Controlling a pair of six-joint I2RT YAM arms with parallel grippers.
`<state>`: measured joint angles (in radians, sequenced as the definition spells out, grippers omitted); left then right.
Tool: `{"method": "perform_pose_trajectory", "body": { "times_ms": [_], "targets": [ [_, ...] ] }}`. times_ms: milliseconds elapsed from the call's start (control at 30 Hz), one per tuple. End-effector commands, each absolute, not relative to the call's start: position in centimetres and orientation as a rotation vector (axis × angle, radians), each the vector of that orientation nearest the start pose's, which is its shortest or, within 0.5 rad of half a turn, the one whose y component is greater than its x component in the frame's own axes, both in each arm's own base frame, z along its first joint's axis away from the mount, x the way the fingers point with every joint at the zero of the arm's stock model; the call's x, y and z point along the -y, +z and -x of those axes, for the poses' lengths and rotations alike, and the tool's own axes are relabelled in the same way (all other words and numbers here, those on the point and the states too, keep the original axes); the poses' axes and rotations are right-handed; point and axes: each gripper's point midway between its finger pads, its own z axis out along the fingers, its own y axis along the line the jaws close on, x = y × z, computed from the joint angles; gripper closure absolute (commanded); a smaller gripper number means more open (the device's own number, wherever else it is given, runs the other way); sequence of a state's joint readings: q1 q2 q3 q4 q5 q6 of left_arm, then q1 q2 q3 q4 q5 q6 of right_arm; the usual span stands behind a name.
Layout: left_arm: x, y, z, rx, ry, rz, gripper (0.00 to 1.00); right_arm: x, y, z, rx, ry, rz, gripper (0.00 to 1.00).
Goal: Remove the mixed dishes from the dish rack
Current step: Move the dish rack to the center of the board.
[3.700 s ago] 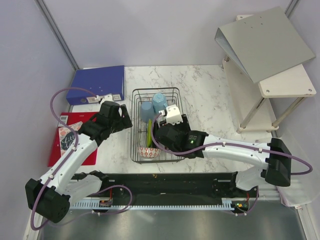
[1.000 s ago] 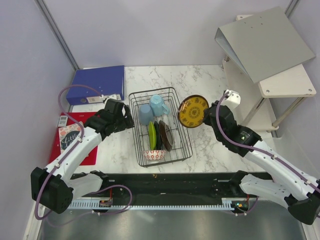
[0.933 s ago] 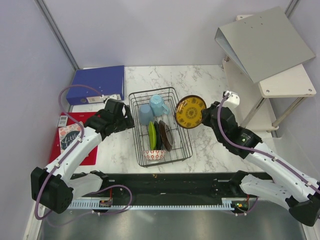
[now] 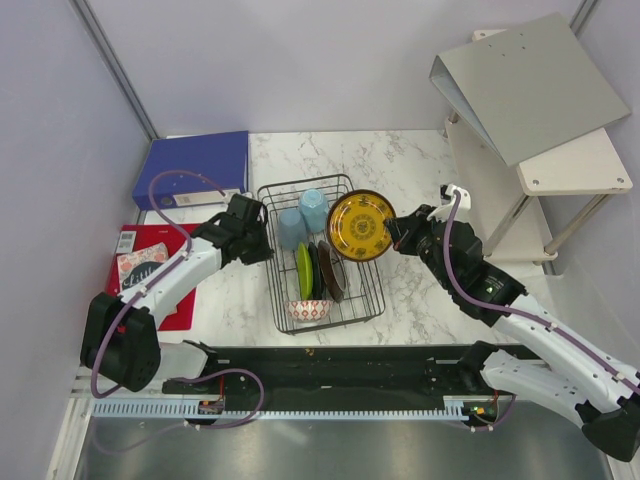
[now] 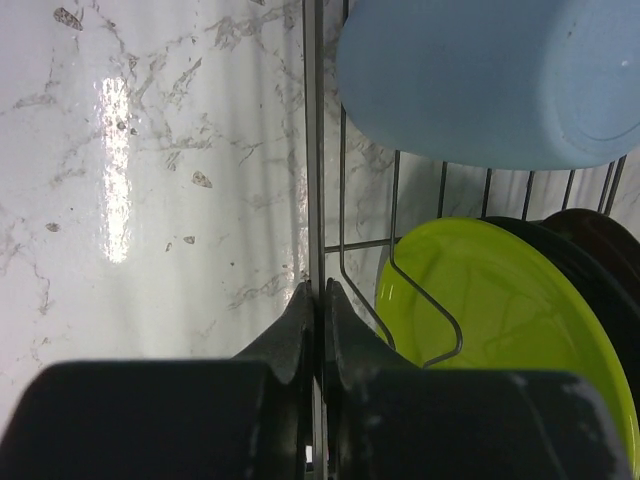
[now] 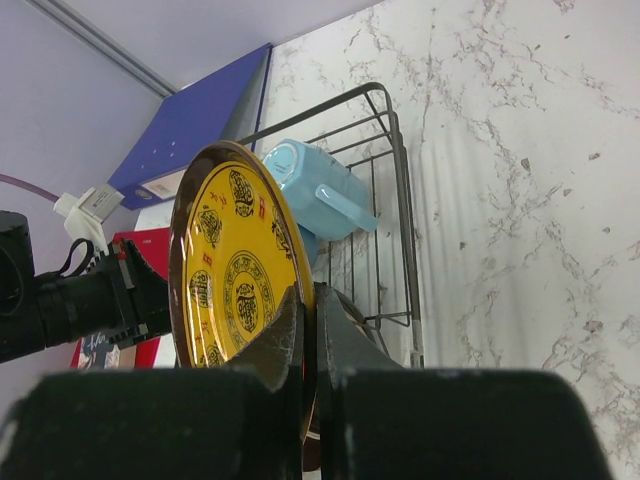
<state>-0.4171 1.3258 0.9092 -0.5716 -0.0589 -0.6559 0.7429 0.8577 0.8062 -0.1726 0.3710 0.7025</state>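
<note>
The dish rack (image 4: pixel 372 292), a black wire basket, stands mid-table. It holds two light blue cups (image 4: pixel 303 218), a lime green plate (image 4: pixel 302 270), a black plate (image 4: pixel 316 268), a brown one behind it, and a red-and-white bowl (image 4: pixel 308 310) at the front. My left gripper (image 4: pixel 263 242) is shut on the rack's left rim wire (image 5: pixel 312 150); a cup (image 5: pixel 480 80) and the green plate (image 5: pixel 500 320) lie just inside. My right gripper (image 4: pixel 396 232) is shut on the rim of the yellow-brown patterned plate (image 6: pixel 235 260), held roughly flat over the rack's right side (image 6: pixel 400 200).
A blue ring binder (image 4: pixel 195 165) lies at the back left, and a red book (image 4: pixel 150 270) lies left of the left arm. A white shelf unit (image 4: pixel 560 170) with a grey binder (image 4: pixel 525 85) stands at the right.
My left gripper has closed on the rack's left rim wire after reaching in from the left. The right arm has carried the yellow plate leftward, from beside the rack to over its right side.
</note>
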Motion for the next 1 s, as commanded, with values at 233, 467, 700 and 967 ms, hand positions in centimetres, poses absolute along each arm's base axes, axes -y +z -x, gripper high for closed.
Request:
{"method": "perform_pose_trajectory", "body": {
  "times_ms": [233,467,700,967],
  "targets": [
    [19.4,10.9,-29.4,-2.529,-0.475,0.258,0.98,-19.6,30.6,-26.8,-1.716,0.766,-0.225,1.0],
    [25.0,10.8,-31.3,-2.548,-0.507,0.159,0.98,-18.6,31.2,-26.4,-1.693,0.755,-0.236,1.0],
    [29.6,10.8,-33.2,-2.555,-0.555,0.099,0.98,-17.5,32.1,-26.0,-1.675,0.724,-0.239,1.0],
    [34.0,10.8,-34.1,-2.52,-0.625,0.126,0.98,-16.5,32.4,-25.9,-1.655,0.69,-0.262,1.0]
  ]
}}
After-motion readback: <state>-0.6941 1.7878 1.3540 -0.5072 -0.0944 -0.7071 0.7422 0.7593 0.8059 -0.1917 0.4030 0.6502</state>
